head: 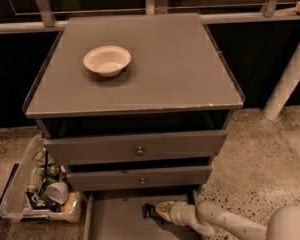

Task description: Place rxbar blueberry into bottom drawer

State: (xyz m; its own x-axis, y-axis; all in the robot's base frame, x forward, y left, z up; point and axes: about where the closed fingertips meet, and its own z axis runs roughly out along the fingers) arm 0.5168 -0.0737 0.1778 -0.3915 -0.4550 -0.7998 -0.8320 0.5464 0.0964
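Gripper (161, 210) reaching in from right, opening to release rxbar blueberry (149, 211) low over bottom drawer (115, 225) floor.

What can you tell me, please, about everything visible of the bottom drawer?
The bottom drawer is a shallow grey tray, metal by its look, with a plain flat floor and a raised side rail. It stands pulled out under the two knobbed drawer fronts; the picture's edge cuts off its front. The gripper reaches over its floor from the right, the dark rxbar blueberry at its tip; whether the bar touches the floor cannot be told.
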